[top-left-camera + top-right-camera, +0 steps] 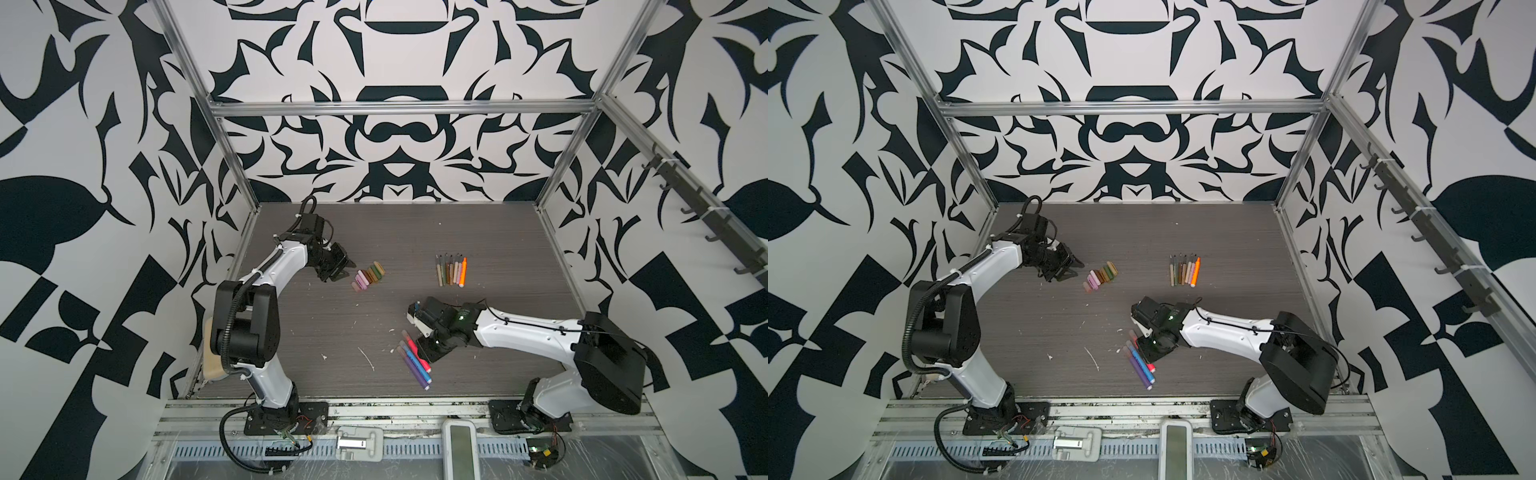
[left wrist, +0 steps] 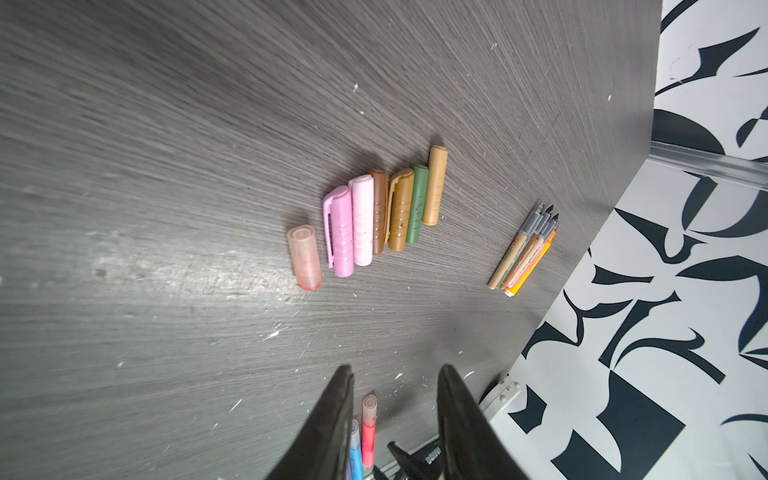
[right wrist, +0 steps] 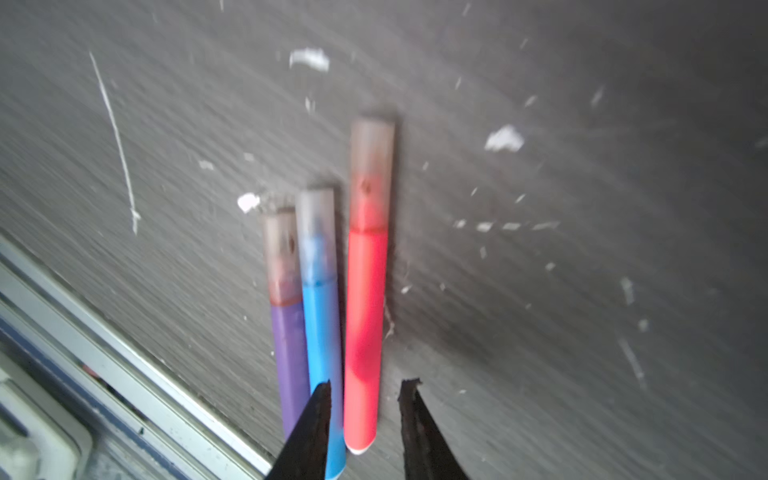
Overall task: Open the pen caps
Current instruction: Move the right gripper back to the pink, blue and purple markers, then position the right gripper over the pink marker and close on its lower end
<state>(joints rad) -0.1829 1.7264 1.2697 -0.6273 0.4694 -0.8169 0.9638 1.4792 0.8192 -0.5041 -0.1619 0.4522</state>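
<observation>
The dark wood-grain table fills the floor of the cell. The left arm bends in over its far left part, and the right arm stretches across the near right part. The left gripper hangs just beside the loose caps, jaws apart with nothing between them. The right gripper is spread too, its 2 black fingers straddling the tail of the red pen without pinching it.

The red pen lies beside the blue pen and the purple pen, 3 in a row near the front edge, each with its translucent cap on. A bunch of uncapped pen bodies lies farther back on the right.

7 pulled pen caps lie in a slanted row left of the bodies. 6 of them touch, and a clear pink cap sits just apart at the end. White scraps dot the table.
</observation>
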